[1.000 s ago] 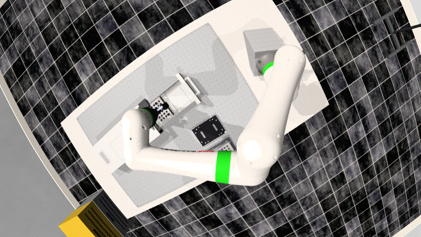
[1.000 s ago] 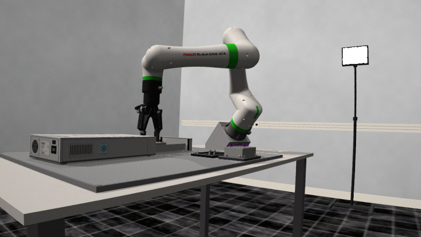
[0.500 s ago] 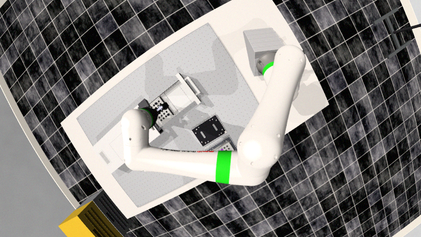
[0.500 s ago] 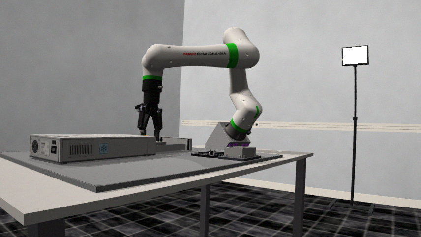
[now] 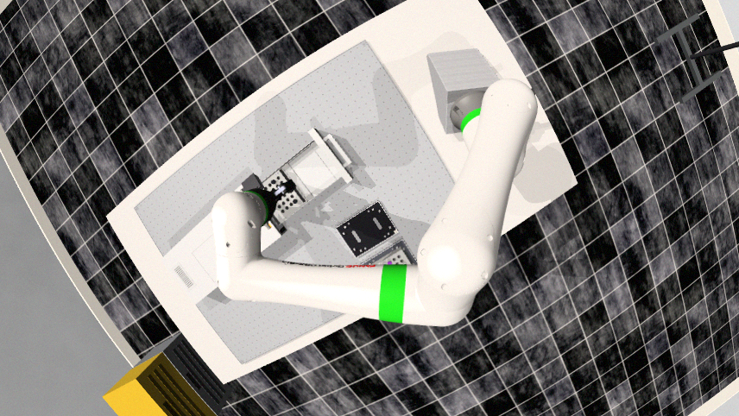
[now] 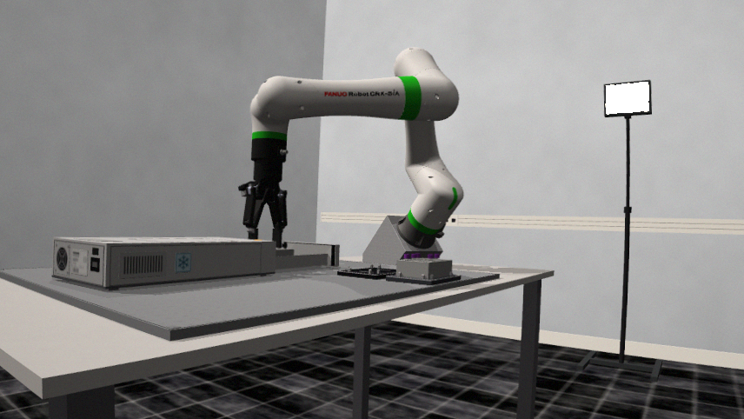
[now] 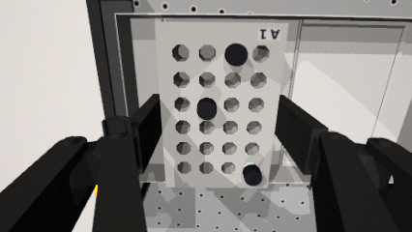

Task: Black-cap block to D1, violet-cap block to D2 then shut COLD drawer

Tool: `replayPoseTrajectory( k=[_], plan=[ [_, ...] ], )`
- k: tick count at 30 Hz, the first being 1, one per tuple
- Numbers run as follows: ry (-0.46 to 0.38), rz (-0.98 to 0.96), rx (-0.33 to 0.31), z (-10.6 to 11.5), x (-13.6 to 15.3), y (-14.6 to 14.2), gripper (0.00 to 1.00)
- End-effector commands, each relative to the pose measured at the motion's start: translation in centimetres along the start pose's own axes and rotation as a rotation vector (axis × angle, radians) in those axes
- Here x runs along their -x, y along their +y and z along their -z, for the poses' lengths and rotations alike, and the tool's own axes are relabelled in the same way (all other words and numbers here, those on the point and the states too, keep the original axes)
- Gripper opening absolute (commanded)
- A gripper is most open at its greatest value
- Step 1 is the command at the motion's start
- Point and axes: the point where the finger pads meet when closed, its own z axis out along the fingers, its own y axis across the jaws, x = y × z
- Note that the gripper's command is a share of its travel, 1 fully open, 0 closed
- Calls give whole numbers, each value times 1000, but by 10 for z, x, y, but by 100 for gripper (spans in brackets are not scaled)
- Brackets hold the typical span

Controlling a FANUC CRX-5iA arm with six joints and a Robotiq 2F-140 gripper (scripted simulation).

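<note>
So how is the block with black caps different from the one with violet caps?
The black-capped block sits in the cooler's open drawer; the violet-capped block stands out on the deck, at the far slot. The gripper is shut on the black-capped block's sides; nothing touches the violet-capped one. Their tube caps are black on one and violet on the other. Both are pale grey blocks holding tubes.
</note>
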Motion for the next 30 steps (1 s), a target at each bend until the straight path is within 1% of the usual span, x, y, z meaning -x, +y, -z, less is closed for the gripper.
replayPoseTrajectory(
  k=[1, 7, 30],
  plan=[
    [2, 0, -1, 2, 0, 0, 10],
    [2, 0, -1, 3, 0, 0, 10],
    [2, 0, -1, 31, 0, 0, 10]
  ],
)
